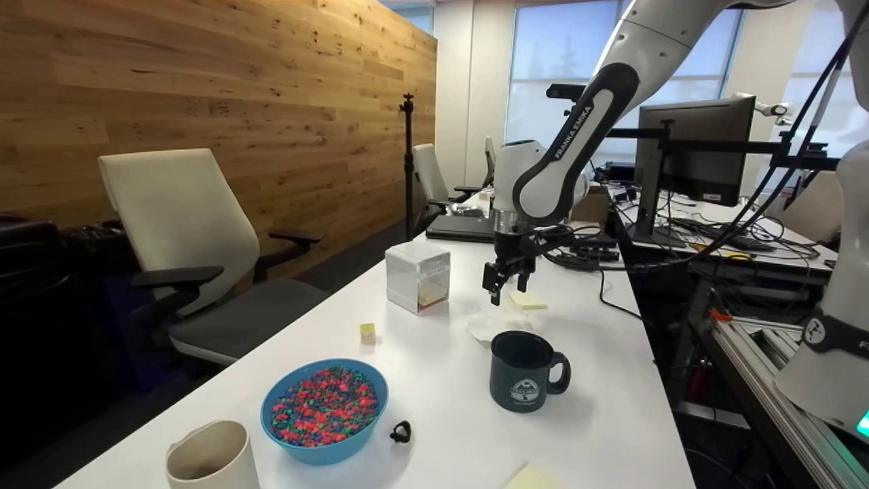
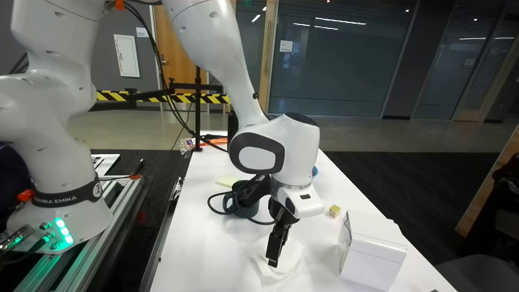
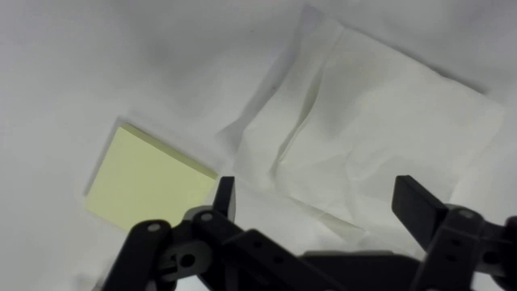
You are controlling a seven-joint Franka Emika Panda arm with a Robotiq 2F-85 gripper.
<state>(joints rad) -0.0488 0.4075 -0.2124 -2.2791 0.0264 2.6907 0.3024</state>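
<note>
1. White tissue (image 3: 383,125) lies on the table (image 1: 434,380) below the gripper (image 3: 317,194), its folds propping it slightly.
2. Fingers (image 3: 416,210) spread, so I see nothing held.
3. Yellow sticky notes (image 3: 149,173) sit just beside the tissue.

pincer (image 2: 273,260) over white paper (image 2: 291,259) | dark mug (image 2: 250,211) behind | white box (image 2: 373,255) nearby
</note>
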